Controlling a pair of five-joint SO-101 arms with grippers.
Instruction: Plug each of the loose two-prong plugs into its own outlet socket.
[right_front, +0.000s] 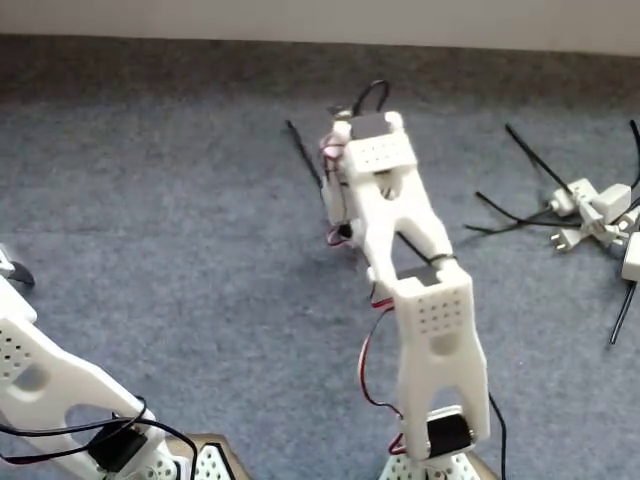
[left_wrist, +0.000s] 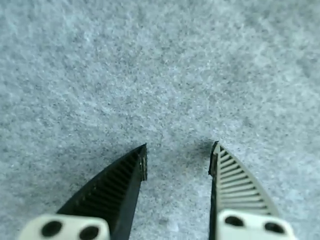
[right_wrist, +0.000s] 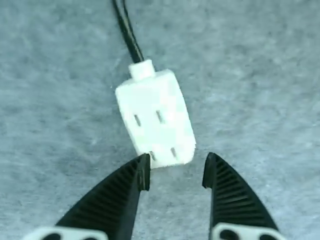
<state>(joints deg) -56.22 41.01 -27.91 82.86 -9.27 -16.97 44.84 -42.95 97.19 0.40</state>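
A white outlet block (right_wrist: 155, 117) with two pairs of slots lies flat on the grey carpet, and its black cord (right_wrist: 125, 30) runs away from it. My right gripper (right_wrist: 175, 171) is open just above the block's near end, one black fingertip (right_wrist: 142, 172) at its corner. In the high view the right arm (right_front: 390, 200) stretches over that spot, with the cord (right_front: 303, 152) showing beside it. Loose white plugs (right_front: 585, 207) with black cords lie in a cluster at the right. My left gripper (left_wrist: 179, 159) is open over bare carpet, holding nothing.
The left arm (right_front: 45, 385) sits at the near left corner. Another white piece (right_front: 632, 256) lies at the right edge beside the plug cluster. Grey carpet (right_front: 170, 220) covers the table, and a pale wall runs along the far edge.
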